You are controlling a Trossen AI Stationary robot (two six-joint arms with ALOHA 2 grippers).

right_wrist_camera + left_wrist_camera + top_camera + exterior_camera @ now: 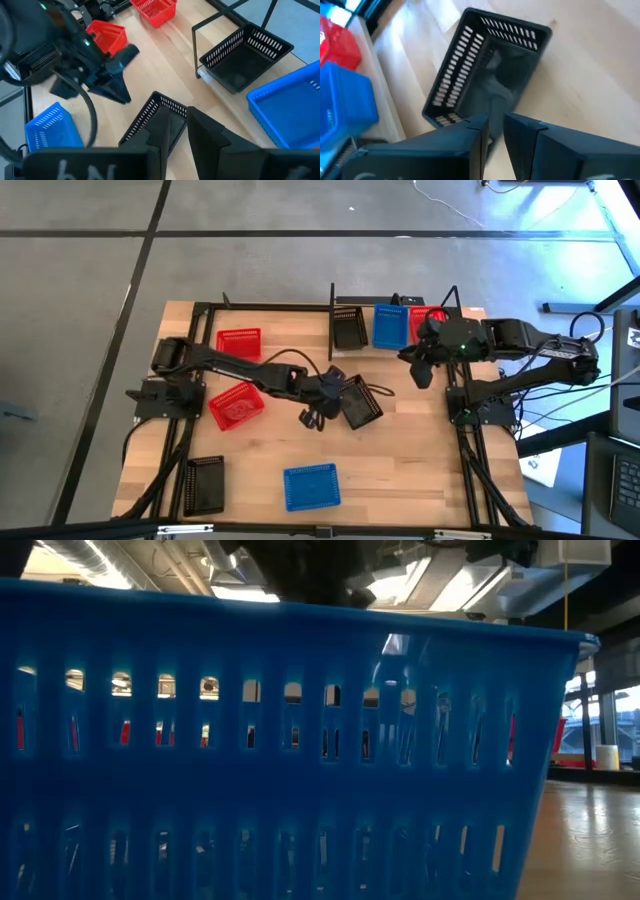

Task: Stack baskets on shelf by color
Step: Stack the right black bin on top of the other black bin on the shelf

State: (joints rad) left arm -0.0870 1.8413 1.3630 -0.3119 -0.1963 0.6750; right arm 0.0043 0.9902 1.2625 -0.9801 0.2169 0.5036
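Note:
The shelf (333,308) stands at the table's far edge and holds a black basket (350,328), a blue basket (390,326) and a red basket (418,320) side by side. Another black basket (362,402) (490,75) lies askew on the table's middle. My left gripper (326,402) (496,131) slants down just left of its far short end, fingers a narrow gap apart; I cannot tell whether they touch the basket. My right gripper (422,370) (179,125) hangs above the table, near the shelf's right end, slightly open with nothing between its fingers.
Loose on the table are two red baskets (238,342) (237,406) at the left, a black basket (205,483) at the near left and a blue basket (311,486) (300,740) by the near edge, which fills the low view. Bare wood lies at the near right.

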